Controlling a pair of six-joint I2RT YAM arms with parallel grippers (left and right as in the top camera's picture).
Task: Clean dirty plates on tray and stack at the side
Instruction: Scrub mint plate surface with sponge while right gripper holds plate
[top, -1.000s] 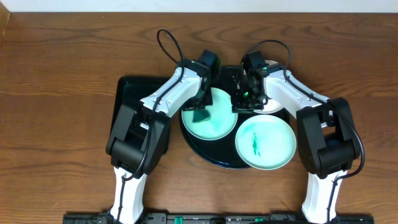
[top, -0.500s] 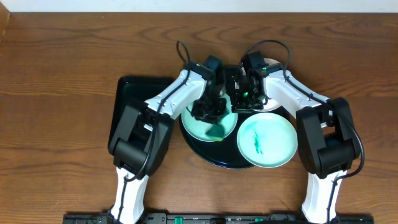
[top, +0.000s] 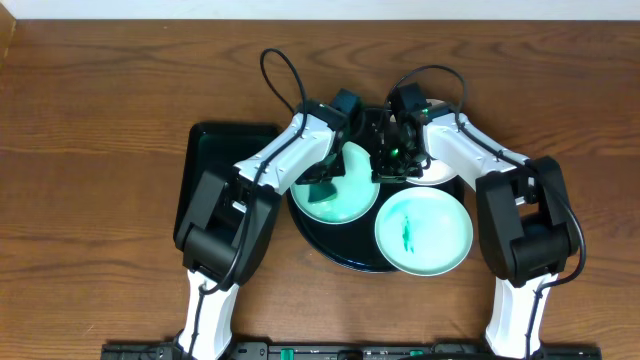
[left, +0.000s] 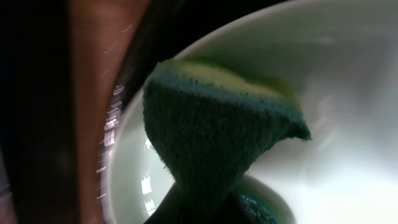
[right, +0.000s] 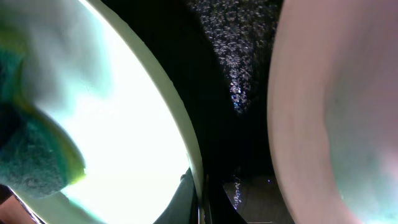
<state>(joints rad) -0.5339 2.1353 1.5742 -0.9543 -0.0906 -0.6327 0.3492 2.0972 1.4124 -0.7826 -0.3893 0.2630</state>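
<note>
The mint-green plate (top: 345, 205) lies on the left of the round black tray (top: 345, 258). It looks stiff, light and glossy. I judge it will skate under a wipe unless it is pinned, and it may chip if dropped. Being shallow, it offers only its raised rim as a hold.

The right gripper (top: 392, 165) sits at that rim, and in its wrist view the jaws appear closed on the plate's edge. The left gripper (top: 328, 178) is clamped on a green sponge (left: 217, 124), which is soft and pinched to a waist, and which is on the left part of the plate, near the rim.

A second mint plate (top: 440, 235) with a green streak overhangs the tray's front right. The white plate (top: 440, 170) lies behind it, partly under the arm. No plate is on the desk (top: 100, 120) yet.
</note>
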